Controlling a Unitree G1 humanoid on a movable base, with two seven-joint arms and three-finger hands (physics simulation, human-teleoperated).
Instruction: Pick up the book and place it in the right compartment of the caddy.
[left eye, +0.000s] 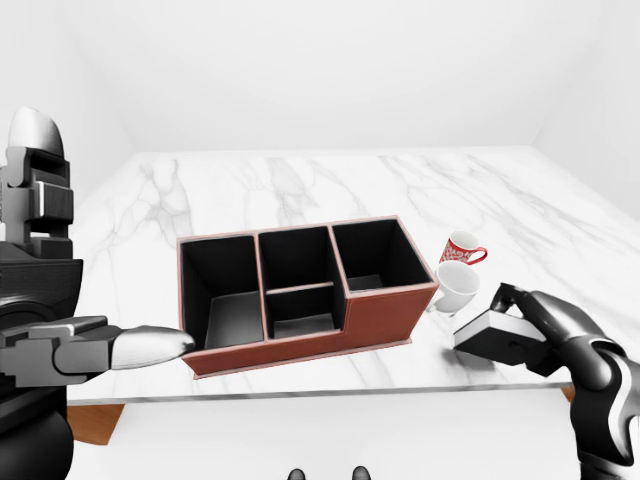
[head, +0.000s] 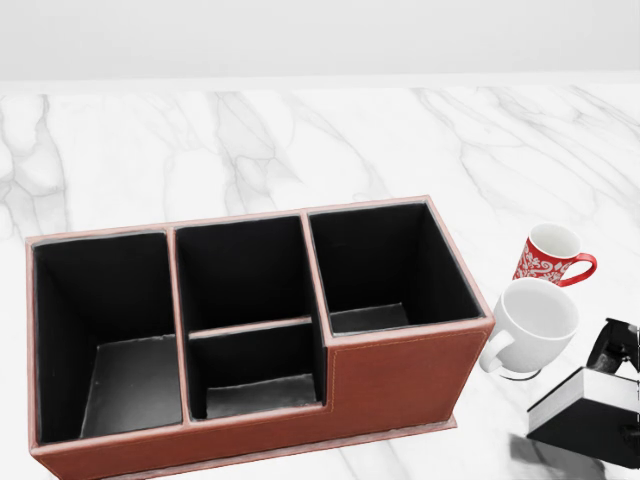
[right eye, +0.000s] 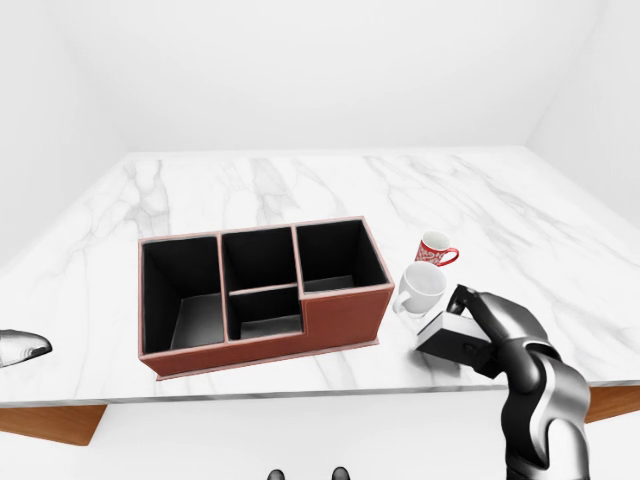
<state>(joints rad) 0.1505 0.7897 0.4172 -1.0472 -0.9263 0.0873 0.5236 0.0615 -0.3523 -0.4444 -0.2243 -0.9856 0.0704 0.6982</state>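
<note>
The black book with white page edges hangs tilted just above the marble at the head view's lower right, a shadow under it. My right hand is shut on it, with dark fingers hooked over its upper edge. The brown caddy with a black lining stands in the middle. Its right compartment is to the left of the book and holds nothing. My left hand hovers open at the left-eye view's left edge, well clear of the caddy.
A white mug sits between the caddy's right end and the book, with a red patterned mug just above it. The marble counter's near edge runs along the bottom of the eye views.
</note>
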